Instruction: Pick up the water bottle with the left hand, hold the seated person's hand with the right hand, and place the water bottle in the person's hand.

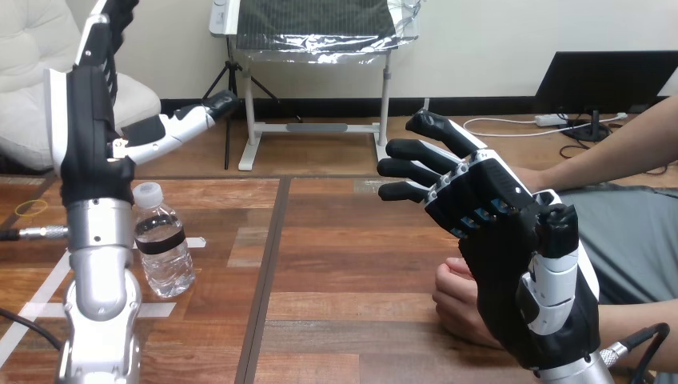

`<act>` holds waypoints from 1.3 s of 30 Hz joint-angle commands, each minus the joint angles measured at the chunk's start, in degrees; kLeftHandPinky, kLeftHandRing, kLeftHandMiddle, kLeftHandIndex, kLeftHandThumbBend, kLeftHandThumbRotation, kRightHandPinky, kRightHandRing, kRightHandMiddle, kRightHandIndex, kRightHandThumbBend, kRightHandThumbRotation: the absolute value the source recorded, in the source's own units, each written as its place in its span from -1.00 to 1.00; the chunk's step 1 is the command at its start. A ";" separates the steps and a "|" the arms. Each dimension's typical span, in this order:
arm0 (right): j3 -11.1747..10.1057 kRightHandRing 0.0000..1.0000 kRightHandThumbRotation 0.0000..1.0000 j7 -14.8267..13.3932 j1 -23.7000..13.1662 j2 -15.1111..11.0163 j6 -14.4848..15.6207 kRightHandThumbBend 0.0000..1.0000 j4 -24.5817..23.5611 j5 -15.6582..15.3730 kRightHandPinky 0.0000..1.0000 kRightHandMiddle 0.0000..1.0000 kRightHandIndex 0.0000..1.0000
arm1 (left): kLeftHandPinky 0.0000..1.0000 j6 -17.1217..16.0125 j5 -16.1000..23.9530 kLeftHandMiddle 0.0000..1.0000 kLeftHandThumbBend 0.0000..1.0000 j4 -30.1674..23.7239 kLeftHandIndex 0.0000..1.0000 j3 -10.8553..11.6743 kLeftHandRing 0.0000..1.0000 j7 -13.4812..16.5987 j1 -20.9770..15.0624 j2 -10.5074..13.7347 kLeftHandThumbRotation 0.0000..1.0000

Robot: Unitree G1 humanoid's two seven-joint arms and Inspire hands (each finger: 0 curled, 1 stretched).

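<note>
Pale wall [480, 32] with a dark skirting strip [320, 106], brown wooden floor [320, 156], white cushioned chair [20, 72] at left, white metal stand [252, 120] carrying a foil-edged panel [312, 20], black tripod [226, 104] beside it, dark monitor [608, 80] at right

Person's hand [456, 300], near right: largely hidden behind right hand [512, 264]; whether the two touch cannot be told. Left hand [86, 136], far left: fingertips cut off by top edge.

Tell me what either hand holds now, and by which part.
Nothing. The clear plastic water bottle stands free beside the left arm; the left hand is open, the right hand open beside the person's hand.
</note>
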 commanded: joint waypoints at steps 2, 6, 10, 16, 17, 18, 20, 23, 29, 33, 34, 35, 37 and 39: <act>-0.91 0.57 1.00 0.13 -2.64 0.36 -1.02 0.32 0.03 0.37 0.44 0.61 0.71 | 0.87 -0.15 1.44 0.80 0.97 6.83 0.78 -0.37 0.82 1.69 -6.12 2.73 -0.87; -0.85 0.57 1.00 0.21 -2.62 0.32 -0.91 0.32 -0.11 0.51 0.43 0.61 0.71 | 0.84 -0.24 1.78 0.80 0.97 10.59 0.78 -0.47 0.81 2.55 -7.85 3.45 -0.86; -0.77 0.57 1.00 0.04 -2.52 0.35 -0.72 0.32 -0.40 0.39 0.43 0.61 0.71 | 0.83 -0.08 1.45 0.80 0.98 14.01 0.78 -0.49 0.81 2.87 -9.50 3.89 -0.83; -0.63 0.57 1.00 0.08 -2.40 0.34 -0.53 0.32 -0.65 0.56 0.42 0.61 0.71 | 0.81 0.39 2.03 0.82 0.96 18.53 0.81 -1.08 0.82 3.39 -11.21 4.99 -0.79; -0.66 0.57 1.00 -0.04 -2.37 0.34 -0.51 0.32 -0.71 0.41 0.42 0.61 0.71 | 0.80 0.84 1.85 0.82 0.95 19.12 0.82 -1.08 0.82 3.21 -11.45 5.06 -0.78; -0.68 0.57 1.00 -0.11 -2.35 0.34 -0.51 0.32 -0.74 0.31 0.42 0.61 0.70 | 0.80 1.07 1.65 0.83 0.94 19.56 0.83 -1.08 0.83 3.08 -11.63 5.11 -0.78; -0.70 0.57 1.00 -0.17 -2.32 0.33 -0.49 0.32 -0.76 0.25 0.42 0.61 0.70 | 0.80 1.82 1.44 0.85 0.91 20.34 0.84 -1.13 0.84 2.97 -11.98 5.25 -0.78; -0.67 0.57 1.00 -0.27 -2.17 0.30 -0.37 0.32 -0.95 0.19 0.41 0.61 0.70 | 0.80 2.60 1.12 0.86 0.88 21.41 0.86 -1.11 0.85 2.84 -12.42 5.46 -0.78; -0.75 0.57 1.00 -0.28 -2.16 0.29 -0.62 0.32 -0.85 0.08 0.41 0.60 0.70 | 0.81 3.42 0.84 0.88 0.84 23.92 0.87 -1.13 0.88 2.93 -13.45 5.98 -0.80; -0.80 0.56 1.00 -0.11 -2.24 0.22 -0.66 0.32 -0.76 0.26 0.41 0.60 0.70 | 0.85 3.45 0.70 0.89 0.83 25.85 0.89 -1.12 0.90 2.70 -14.06 6.44 -0.80; -0.81 0.56 1.00 -0.09 -2.25 0.21 -0.67 0.32 -0.74 0.28 0.41 0.60 0.70 | 0.85 3.36 0.66 0.90 0.83 26.19 0.90 -1.12 0.90 2.63 -14.17 6.52 -0.80; -0.84 0.56 1.00 -0.08 -2.30 0.22 -0.69 0.32 -0.67 0.31 0.41 0.60 0.70 | 0.86 3.37 0.65 0.90 0.83 26.65 0.90 -1.11 0.90 2.64 -14.28 6.63 -0.80; -0.84 0.56 1.00 -0.11 -2.29 0.24 -0.69 0.32 -0.70 0.31 0.40 0.60 0.69 | 0.87 3.35 0.64 0.90 0.84 27.12 0.91 -1.10 0.91 2.68 -14.40 6.77 -0.79; -0.83 0.56 1.00 -0.23 -2.23 0.29 -0.68 0.33 -0.80 0.19 0.40 0.60 0.69 | 0.87 4.02 0.58 0.91 0.84 27.57 0.92 -1.08 0.92 2.51 -14.49 6.97 -0.78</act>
